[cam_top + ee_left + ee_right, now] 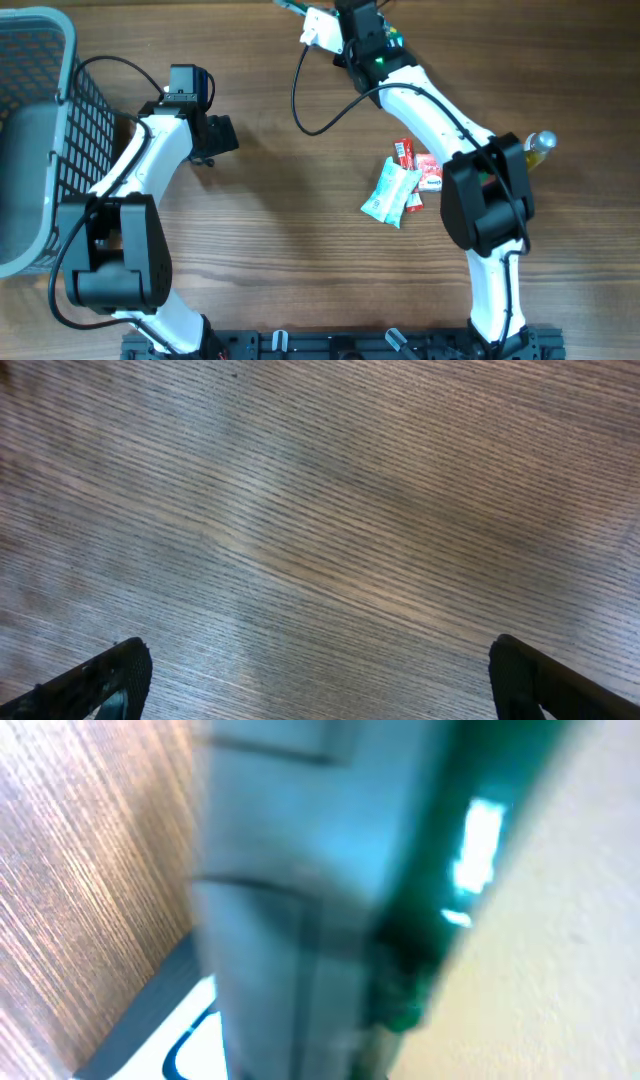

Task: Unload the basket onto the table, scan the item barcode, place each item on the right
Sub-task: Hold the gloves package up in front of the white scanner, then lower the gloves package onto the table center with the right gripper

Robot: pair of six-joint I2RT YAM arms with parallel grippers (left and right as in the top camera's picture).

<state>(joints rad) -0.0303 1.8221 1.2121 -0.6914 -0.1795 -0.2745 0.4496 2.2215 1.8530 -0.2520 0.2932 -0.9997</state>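
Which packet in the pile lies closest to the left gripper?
The pale mint packet, the largest and leftmost one; the red packets all lie farther right.

Open across the bare middle of the brown wooden table (300, 230). Blocked at the left edge by a tall grey plastic lattice basket (40, 60). Hindered right of centre by a heap of pale-green and red foil packets (402, 185), with a yellow-filled clear bottle (540, 143) just beyond, and up top by a looping black cable (294, 100).
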